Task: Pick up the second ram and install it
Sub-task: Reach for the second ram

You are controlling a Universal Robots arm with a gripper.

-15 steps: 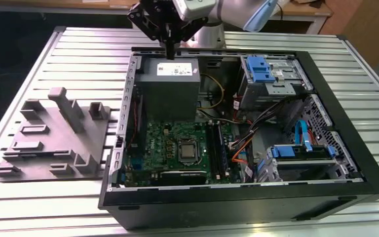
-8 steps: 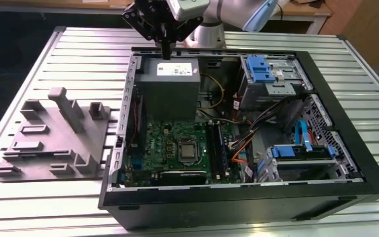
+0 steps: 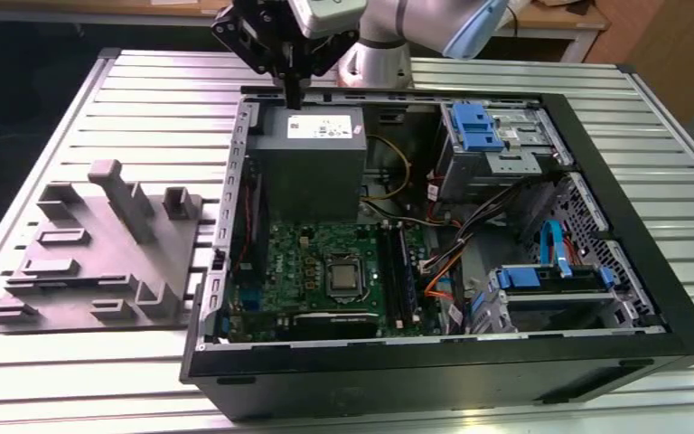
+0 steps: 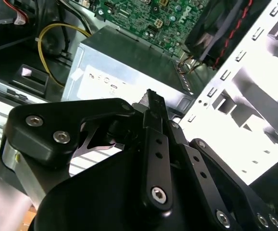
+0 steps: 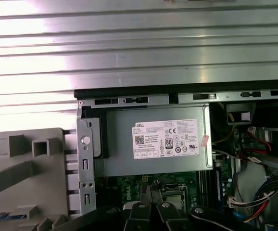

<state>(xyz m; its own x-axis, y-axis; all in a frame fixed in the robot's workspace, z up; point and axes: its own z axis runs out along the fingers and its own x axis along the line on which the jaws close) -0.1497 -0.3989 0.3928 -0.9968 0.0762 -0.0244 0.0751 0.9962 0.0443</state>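
Matte-black end effector (image 3: 292, 98) above grey metal box (image 3: 311, 163)

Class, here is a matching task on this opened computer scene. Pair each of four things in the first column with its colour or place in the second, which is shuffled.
Things:
1 motherboard
2 cable beside the power supply
3 fixture
4 claw

Descriptions:
A over the power supply's edge
B green
C yellow
D on the table, outside the case

Pairs: 1-B; 2-C; 3-D; 4-A
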